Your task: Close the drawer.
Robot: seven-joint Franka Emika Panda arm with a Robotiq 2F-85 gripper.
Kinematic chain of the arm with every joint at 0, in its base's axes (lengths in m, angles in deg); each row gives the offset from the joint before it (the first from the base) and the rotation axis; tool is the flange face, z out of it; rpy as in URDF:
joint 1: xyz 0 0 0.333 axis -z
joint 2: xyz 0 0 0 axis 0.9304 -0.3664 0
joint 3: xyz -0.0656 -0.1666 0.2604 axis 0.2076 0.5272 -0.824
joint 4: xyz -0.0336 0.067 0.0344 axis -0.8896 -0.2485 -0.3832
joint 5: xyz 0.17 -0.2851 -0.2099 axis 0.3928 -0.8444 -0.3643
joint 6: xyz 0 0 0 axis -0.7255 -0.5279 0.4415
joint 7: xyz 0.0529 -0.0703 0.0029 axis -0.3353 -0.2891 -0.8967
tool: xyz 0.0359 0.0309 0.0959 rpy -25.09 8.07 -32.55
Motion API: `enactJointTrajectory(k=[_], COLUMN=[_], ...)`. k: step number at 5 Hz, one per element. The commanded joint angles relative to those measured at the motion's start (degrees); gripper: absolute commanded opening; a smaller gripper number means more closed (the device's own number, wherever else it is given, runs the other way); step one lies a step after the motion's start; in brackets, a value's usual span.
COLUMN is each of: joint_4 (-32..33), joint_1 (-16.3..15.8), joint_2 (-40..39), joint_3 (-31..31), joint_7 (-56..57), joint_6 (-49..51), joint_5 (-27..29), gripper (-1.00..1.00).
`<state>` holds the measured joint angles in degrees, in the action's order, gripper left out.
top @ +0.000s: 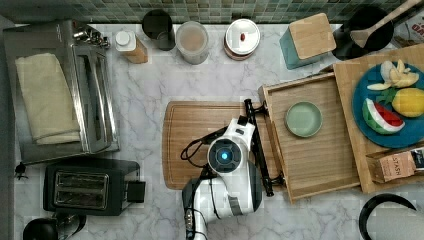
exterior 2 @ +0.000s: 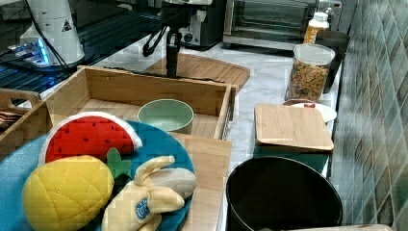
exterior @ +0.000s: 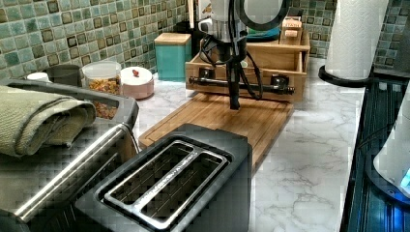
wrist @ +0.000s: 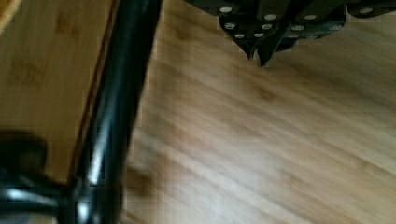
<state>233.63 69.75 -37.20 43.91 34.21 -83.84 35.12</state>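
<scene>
**Drawer pulled out, gripper down just in front of its handle**

Top view: drawer open, sticking out from the wooden unit toward the top view's left; holds one green bowl, bowl looks empty. Black bar handle runs along the drawer front, over the edge of the cutting board. On top of the unit: blue plate w/ plush watermelon, pineapple, banana. Back row: clear jar, white lidded dish, teal box w/ bamboo lid. Arm wrist sits over the board, touching or just beside the handle on the top view's left; can't tell which.

Left view: gripper hangs vertical, tips low over the board, in front of the handle near its middle. Fingers look pressed together, nothing between them. Jar has mixed snack/cereal in it.

Right view: bowl in the drawer near its front wall, empty. Gripper just past the front wall, on the board side. Black pot in front, inside dark.

Wrist view: fingertips closed to a point, holding nothing, over bare board wood; handle bar beside them, gap between tips & bar.
</scene>
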Motion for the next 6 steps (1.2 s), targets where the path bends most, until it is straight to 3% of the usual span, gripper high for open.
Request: enactJointTrajectory(k=[1,2,3,6], joint_4=[-1.25,-2.21,-6.0,-23.66], joint_1=[3.29,4.28,6.31,11.92], joint_2=[2.35,1.78,1.57,-6.69], joint_3=[4.46,6.94,8.68,13.88], joint_7=[4.07,10.09,15.93,26.6], joint_6=[-2.75,-6.21,-3.0,7.93], joint_5=[5.4,9.32,14.61,19.57], gripper=[-1.0,-1.0,-1.0,-1.0])
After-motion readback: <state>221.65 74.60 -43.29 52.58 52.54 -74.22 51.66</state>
